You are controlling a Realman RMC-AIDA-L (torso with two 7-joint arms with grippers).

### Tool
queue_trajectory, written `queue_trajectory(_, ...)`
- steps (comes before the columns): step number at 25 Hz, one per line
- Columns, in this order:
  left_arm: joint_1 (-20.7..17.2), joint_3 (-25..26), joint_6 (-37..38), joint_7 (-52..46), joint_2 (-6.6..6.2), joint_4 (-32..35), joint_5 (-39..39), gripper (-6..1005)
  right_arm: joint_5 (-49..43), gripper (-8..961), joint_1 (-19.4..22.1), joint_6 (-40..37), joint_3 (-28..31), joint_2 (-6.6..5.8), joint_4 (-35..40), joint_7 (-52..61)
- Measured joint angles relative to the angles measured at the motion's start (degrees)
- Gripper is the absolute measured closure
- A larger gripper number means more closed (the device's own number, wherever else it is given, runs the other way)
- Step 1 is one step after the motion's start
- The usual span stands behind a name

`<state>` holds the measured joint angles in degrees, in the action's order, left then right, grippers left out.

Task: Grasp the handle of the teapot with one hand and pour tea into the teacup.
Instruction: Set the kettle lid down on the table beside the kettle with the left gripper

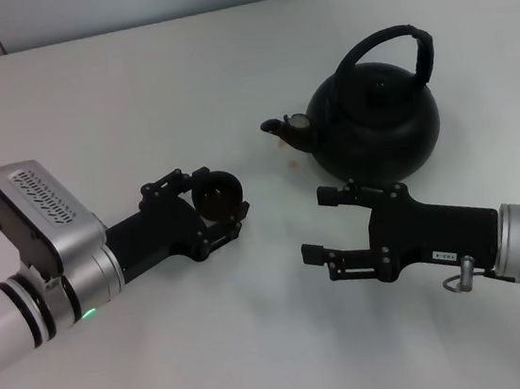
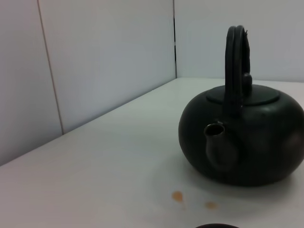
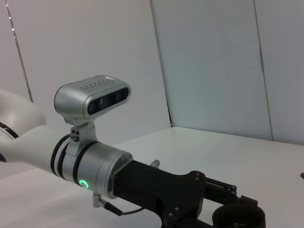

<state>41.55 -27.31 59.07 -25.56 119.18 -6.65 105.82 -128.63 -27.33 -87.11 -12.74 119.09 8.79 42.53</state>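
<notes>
The matte-black teapot (image 1: 379, 123) stands upright on the white table at the back right, its spout (image 1: 292, 129) pointing to the view's left. Its arched handle (image 1: 394, 45) stands up over the lid. In the left wrist view the teapot (image 2: 247, 137) and its handle (image 2: 235, 66) are close ahead. The small black teacup (image 1: 217, 193) sits between the fingers of my left gripper (image 1: 221, 197), left of the spout; it also shows in the right wrist view (image 3: 237, 218). My right gripper (image 1: 319, 225) is open and empty, low in front of the teapot.
Small orange drops (image 2: 177, 195) lie on the table between the cup and the teapot. Pale wall panels (image 2: 104, 57) rise behind the table's far edge. The white tabletop (image 1: 133, 87) stretches to the left and back.
</notes>
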Motion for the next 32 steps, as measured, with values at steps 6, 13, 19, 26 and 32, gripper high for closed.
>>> queue_trajectory(6,0.33,0.11,-1.56,0.03,0.00,-0.22,0.00,313,-0.04,120,0.00,0.02,0.00,0.00,0.00,0.02)
queue_trajectory(13,0.36,0.25,-2.51,1.00,-0.01,-0.85,-0.04,301,-0.04,120,0.00,0.02,0.00,0.00,0.00,0.04)
queue_trajectory(19,0.36,1.52,-2.90,2.95,-0.01,-1.87,-0.04,279,-0.08,121,-0.01,-0.01,0.00,0.00,0.00,0.04)
queue_trajectory(26,0.06,1.71,-2.62,2.97,-0.01,-2.11,-0.28,253,-0.18,121,-0.07,-0.07,0.00,0.00,0.00,0.03)
queue_trajectory(32,-0.02,1.81,-2.60,2.97,-0.01,-2.21,-0.35,230,-0.22,120,-0.03,-0.20,0.00,0.00,0.00,0.03)
